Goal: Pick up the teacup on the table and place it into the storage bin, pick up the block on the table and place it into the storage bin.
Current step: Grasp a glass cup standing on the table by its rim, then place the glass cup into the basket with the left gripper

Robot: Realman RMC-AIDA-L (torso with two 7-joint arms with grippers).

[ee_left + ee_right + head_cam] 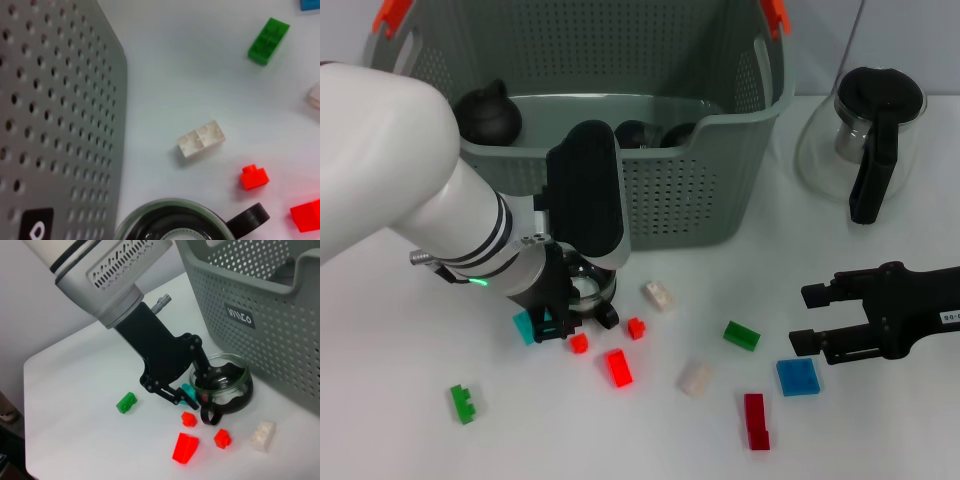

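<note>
The teacup [591, 289], clear glass with a black handle, stands on the table just in front of the grey-green storage bin [680, 195]. My left gripper [577, 320] is down at it, open. In the right wrist view one finger [204, 371] reaches inside the teacup [227, 385] and the other sits outside its wall. The left wrist view shows the teacup's rim [170, 212] beside the bin wall [50, 100]. Several blocks lie around it: teal [527, 325], small red [636, 327], larger red [618, 367], white [658, 295]. My right gripper [812, 318] hovers open at the right.
Dark teaware [488, 115] lies inside the bin. A glass carafe [865, 130] with a black lid stands at the back right. More blocks are scattered in front: green [741, 335], blue [798, 376], dark red [756, 420], beige [696, 377], green [464, 402].
</note>
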